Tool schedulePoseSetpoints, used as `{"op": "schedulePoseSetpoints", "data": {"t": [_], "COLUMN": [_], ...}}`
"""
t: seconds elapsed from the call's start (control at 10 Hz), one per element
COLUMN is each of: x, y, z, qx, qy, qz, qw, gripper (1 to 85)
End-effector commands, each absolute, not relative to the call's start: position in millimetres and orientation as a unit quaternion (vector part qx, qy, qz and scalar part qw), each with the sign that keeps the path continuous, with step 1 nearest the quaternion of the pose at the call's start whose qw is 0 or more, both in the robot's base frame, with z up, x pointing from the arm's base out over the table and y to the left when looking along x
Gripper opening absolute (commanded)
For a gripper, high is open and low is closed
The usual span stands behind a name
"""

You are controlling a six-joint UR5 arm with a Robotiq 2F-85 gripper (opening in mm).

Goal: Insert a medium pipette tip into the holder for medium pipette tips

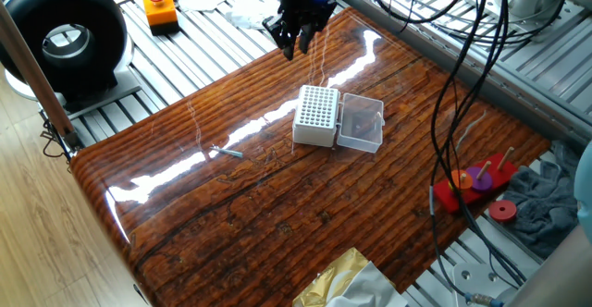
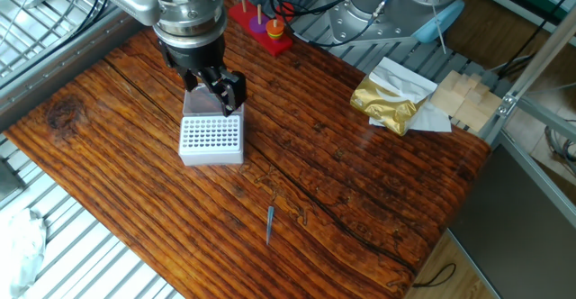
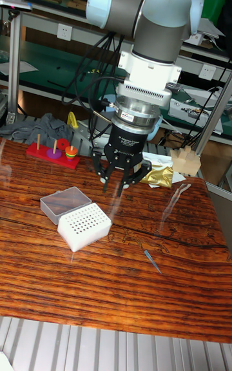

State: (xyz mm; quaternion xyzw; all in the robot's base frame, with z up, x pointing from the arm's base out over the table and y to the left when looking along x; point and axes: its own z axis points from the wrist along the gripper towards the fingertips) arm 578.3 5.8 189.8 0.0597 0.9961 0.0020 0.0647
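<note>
End effector: the end effector (image 3: 122,182) hangs above the desk with its two fingers pointing down, parted a little and holding nothing; in one fixed view it (image 1: 298,43) sits over the far edge of the wood.
Fingers: dark and short; one finger (image 2: 233,92) shows just behind the holder in the other fixed view.
Holder: the holder (image 1: 315,116) is a white block with a grid of holes, standing on the desk near the end effector, on the nearer side of it in one fixed view; seen also at (image 2: 211,140) and (image 3: 84,227).
Lid: the clear lid (image 1: 361,122) lies flat and open, touching the holder's side.
Medium pipette tip: the medium pipette tip (image 1: 228,152) lies flat on the wood, well apart from the end effector and beyond the holder from it; seen also at (image 2: 270,224) and (image 3: 153,261).
Desk: the desk (image 1: 277,214) has a glossy, dark reddish wood-grain top.
Around: a red peg toy (image 1: 477,186) sits on the desk at its edge, crumpled gold foil (image 2: 389,104) further along that edge.
</note>
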Motion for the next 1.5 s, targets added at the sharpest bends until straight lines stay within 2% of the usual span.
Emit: {"op": "schedulePoseSetpoints", "data": {"t": [0.0, 0.5, 0.6, 1.3, 1.4], "x": [585, 586, 575, 579, 572], "y": [9, 8, 9, 13, 20], "z": [192, 191, 191, 191, 191], "qx": [0.07, 0.067, 0.071, 0.07, 0.074], "qy": [0.995, 0.995, 0.996, 0.995, 0.995], "qz": [0.009, 0.009, 0.01, 0.026, 0.037], "qw": [0.077, 0.077, 0.057, 0.065, 0.053], "gripper": [1.0, 1.0, 1.0, 1.0, 1.0]}}
